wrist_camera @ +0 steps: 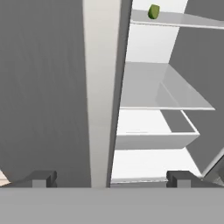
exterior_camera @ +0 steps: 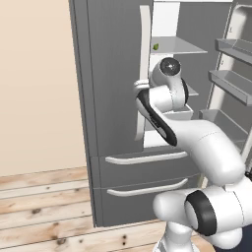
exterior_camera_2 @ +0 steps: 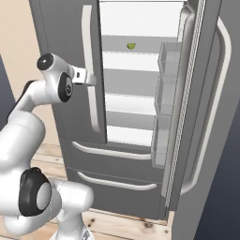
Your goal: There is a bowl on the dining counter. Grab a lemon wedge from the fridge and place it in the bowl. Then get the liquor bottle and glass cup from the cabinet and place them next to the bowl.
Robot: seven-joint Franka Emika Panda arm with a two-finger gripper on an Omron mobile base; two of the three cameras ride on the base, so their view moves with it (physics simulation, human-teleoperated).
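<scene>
- My gripper [wrist_camera: 109, 179] hangs released, fingers spread either side of the closed left door's handle [wrist_camera: 101, 87].
- I judge the lemon wedge [wrist_camera: 153, 11] up and rightward, on an upper fridge [exterior_camera_2: 61, 56] shelf [wrist_camera: 175, 18].

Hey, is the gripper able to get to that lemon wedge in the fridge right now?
Probably yes: the open gripper is by the left door handle; the right door is open, and the lemon wedge sits unobstructed on an upper shelf.
</scene>
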